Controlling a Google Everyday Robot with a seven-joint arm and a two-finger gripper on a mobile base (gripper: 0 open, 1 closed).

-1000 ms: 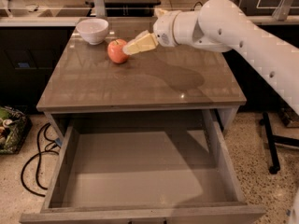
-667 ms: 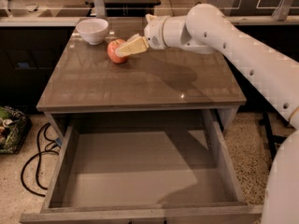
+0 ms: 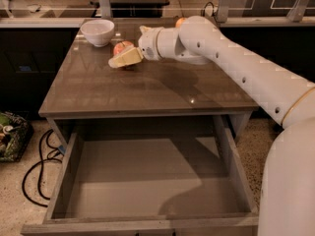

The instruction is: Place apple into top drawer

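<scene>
tabletop (image 3: 147, 90) holds a white bowl (image 3: 97, 32) at back left; the apple (image 3: 121, 47) sits just right of it, with the gripper (image 3: 125, 59) against its front. i cannot tell whether it grips. the top drawer (image 3: 147, 181) below stands pulled out.

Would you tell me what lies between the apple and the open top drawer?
In the camera view, only the pincer, right in front of the apple, then bare tabletop up to the top drawer.
</scene>
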